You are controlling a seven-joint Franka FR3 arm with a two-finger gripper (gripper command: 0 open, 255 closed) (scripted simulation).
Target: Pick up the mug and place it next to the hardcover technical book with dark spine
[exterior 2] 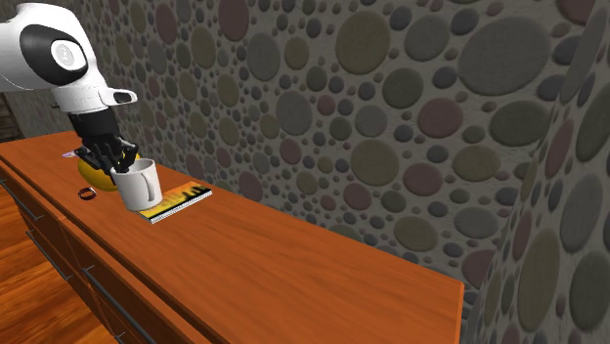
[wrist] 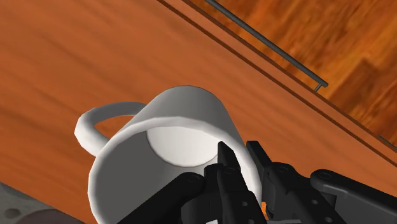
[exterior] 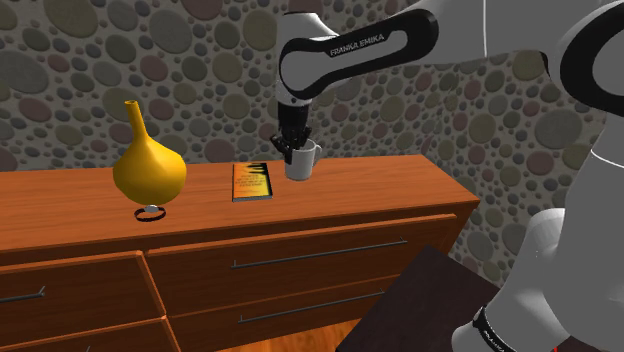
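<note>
We see the jaws closed on the rim of the white mug (wrist: 172,146), which hangs tilted over the surface (exterior: 390,185), just beside the orange book (exterior: 254,181). Farther along the surface stand a yellow vase (exterior: 148,165) and a small dark ring (exterior: 150,213). The surface is the wooden top of a dresser with drawers (exterior: 300,265). Behind it is a wall (exterior: 80,70) of round pebbles.

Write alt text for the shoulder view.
A black gripper holds a white mug by its rim over a wooden dresser, close beside an orange book. A yellow vase stands farther toward the view's left.
</note>
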